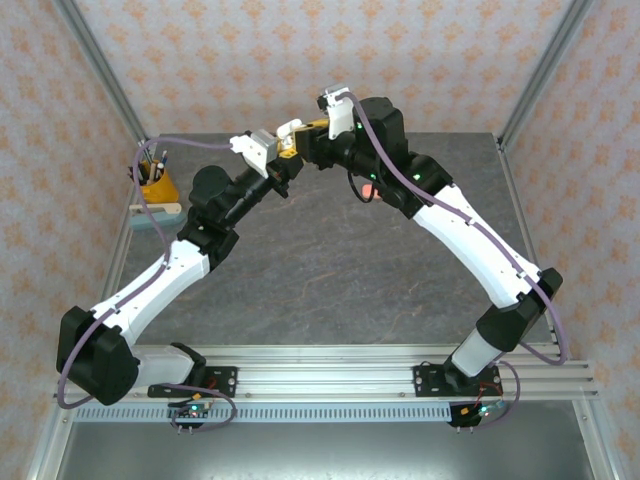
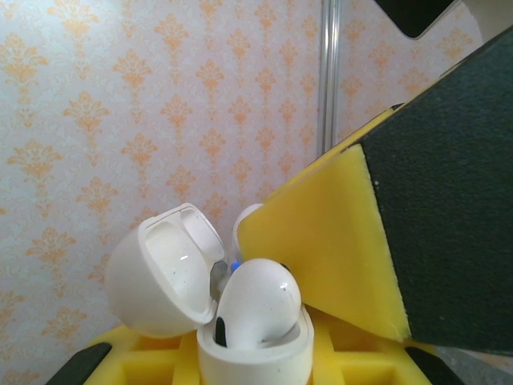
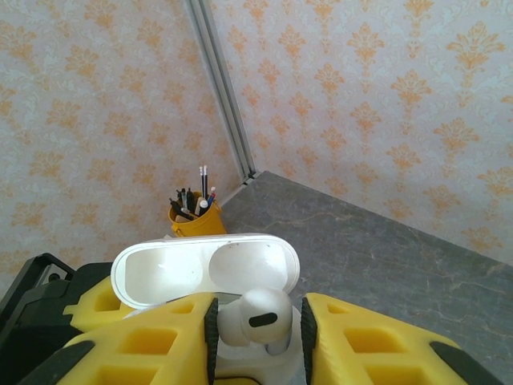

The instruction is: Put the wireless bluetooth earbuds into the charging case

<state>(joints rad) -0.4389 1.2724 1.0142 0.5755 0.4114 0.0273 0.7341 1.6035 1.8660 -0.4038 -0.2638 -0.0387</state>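
The left hand (image 2: pixel 253 370) is pressed together on the base of a white charging case (image 2: pixel 255 353), which stands upright between its yellow fingers (image 2: pixel 144 357). The case's lid (image 2: pixel 164 277) is swung open toward 9 o'clock in the left wrist view, and its hollow inner side is bare. One white earbud (image 2: pixel 258 298) sits in the case, its rounded head standing proud of the rim, with a small blue light glowing just beside it at 10 o'clock. Another white rounded shape peeks out at 12 o'clock of the earbud. It is half hidden by the right hand's finger, and it is the other earbud.

The right hand (image 3: pixel 256 341) straddles the other earbud, its yellow fingers slightly spread with one on each side. A thin gap shows between the earbud and the pad at 3 o'clock. At the 9 o'clock pad I cannot tell whether they touch.

In the top view both hands meet, raised, over the 12 o'clock part of the grey stone-patterned surface (image 1: pixel 330 260). A yellow pen cup (image 3: pixel 195 218) full of pens and pencils stands near the surface's 10 o'clock corner, well apart from the hands.
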